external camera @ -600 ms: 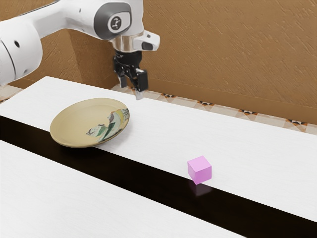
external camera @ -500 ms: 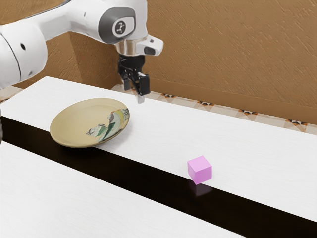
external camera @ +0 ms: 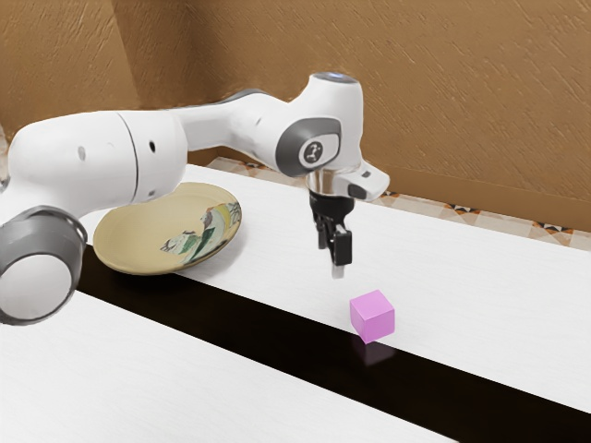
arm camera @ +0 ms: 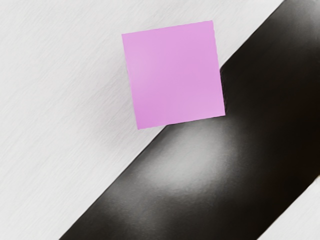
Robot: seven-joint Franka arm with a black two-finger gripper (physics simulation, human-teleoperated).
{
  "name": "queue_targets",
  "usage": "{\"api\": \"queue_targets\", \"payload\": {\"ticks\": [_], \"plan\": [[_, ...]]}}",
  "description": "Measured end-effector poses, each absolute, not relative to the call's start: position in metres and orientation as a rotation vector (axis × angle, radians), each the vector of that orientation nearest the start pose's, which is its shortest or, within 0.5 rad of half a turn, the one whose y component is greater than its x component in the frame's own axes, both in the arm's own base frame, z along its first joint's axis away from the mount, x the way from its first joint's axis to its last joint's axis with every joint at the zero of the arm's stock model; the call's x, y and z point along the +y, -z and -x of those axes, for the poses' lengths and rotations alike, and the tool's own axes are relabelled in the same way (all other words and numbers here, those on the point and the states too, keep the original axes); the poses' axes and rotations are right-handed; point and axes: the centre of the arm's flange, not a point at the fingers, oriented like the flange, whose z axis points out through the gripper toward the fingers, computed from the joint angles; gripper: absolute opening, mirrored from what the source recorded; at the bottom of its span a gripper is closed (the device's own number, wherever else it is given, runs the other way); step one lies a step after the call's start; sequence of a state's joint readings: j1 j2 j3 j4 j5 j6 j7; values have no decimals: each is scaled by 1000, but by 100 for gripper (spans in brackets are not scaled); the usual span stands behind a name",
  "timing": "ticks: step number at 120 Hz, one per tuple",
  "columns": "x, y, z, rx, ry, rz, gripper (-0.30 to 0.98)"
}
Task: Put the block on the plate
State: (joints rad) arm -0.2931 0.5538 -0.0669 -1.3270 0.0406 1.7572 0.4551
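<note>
The gripper [external camera: 331,257] hangs above the table [external camera: 480,277], near the block [external camera: 372,316] — its fingers stand apart, holding nothing. The block sits on the table, one corner over the dark stripe [external camera: 249,323]. The plate [external camera: 132,236] lies toward the exterior view's left — well apart from the block, mostly between the stripe and the table's far edge.

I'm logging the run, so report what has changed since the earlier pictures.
My hand has moved toward the exterior view's right, away from the plate and closer to the block. Nothing was taken hold of or let go. Block and plate stayed where they were.
</note>
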Motion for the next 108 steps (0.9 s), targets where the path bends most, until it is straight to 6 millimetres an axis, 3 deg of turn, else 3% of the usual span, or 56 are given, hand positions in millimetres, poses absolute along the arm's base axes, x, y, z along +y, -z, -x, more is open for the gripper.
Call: {"api": "queue_targets", "payload": {"ticks": [15, 39, 108], "plan": [[-260, -365, -663, 1326, -205, 2909, 69], [-287, -327, -667, 1410, -139, 2938, 69], [-276, -271, -690, 1419, -42, 2942, 69]]}}
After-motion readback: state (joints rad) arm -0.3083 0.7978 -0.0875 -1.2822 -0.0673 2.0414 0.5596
